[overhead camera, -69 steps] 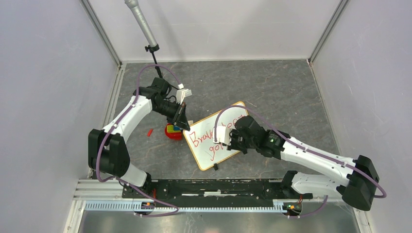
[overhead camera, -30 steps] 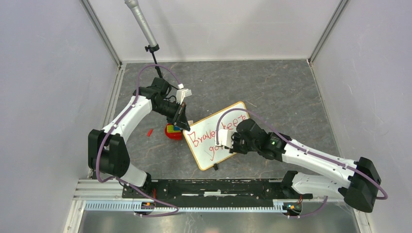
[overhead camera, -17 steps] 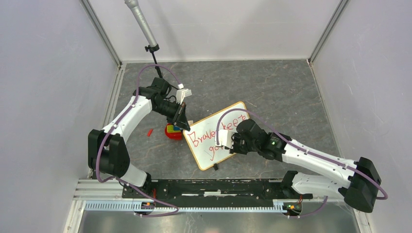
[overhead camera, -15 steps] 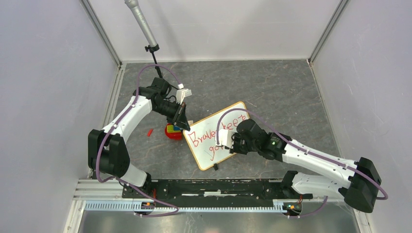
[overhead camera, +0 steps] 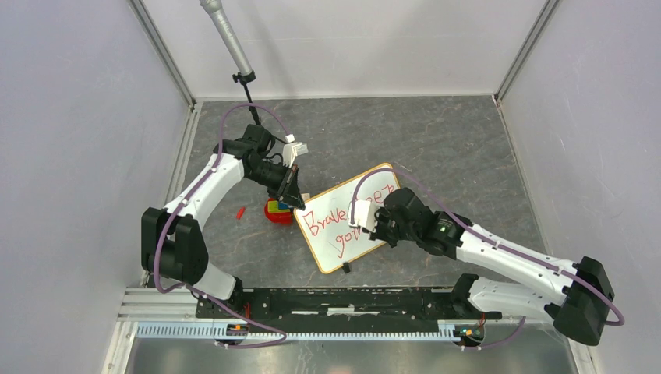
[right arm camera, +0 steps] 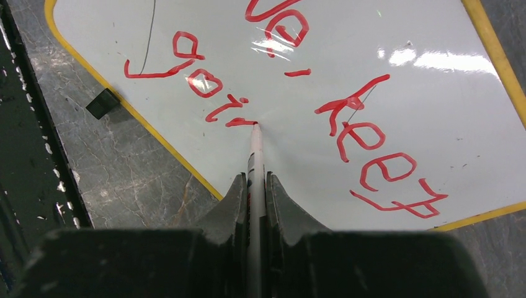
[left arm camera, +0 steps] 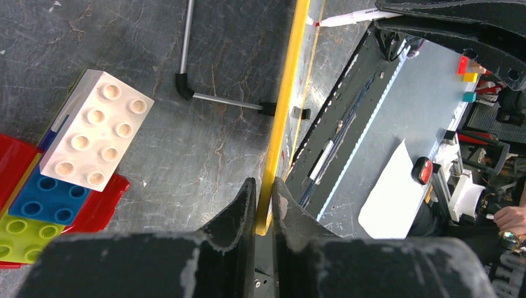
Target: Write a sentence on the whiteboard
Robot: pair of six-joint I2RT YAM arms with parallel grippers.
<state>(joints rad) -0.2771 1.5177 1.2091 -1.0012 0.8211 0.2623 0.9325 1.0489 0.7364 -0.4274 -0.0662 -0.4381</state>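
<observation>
Surface: dark grey, stone-patterned surface (overhead camera: 436, 140), enclosed by pale walls on three sides.
Whiteboard: whiteboard (overhead camera: 326, 259) sits near the middle of the surface, turned diagonally, between the two arms.
Sentence: sentence (overhead camera: 327, 220) in red, two lines. The right wrist view reads "ve, keep" above and "goi" plus a further short stroke below. The rest is out of that view.
Left end effector: left end effector (left arm camera: 263, 198) is closed on the yellow frame edge at the whiteboard's far left corner, one finger on each side.
Right end effector: right end effector (right arm camera: 255, 183) is clamped on a marker pen (right arm camera: 255, 149), whose tip touches the board at the end of the lower line.
Blocks: white block (left arm camera: 96, 136) lies on blue and green blocks over a red piece, just beside the held corner.
Loose item: small red piece (overhead camera: 241, 211) lies on the surface left of the blocks.
</observation>
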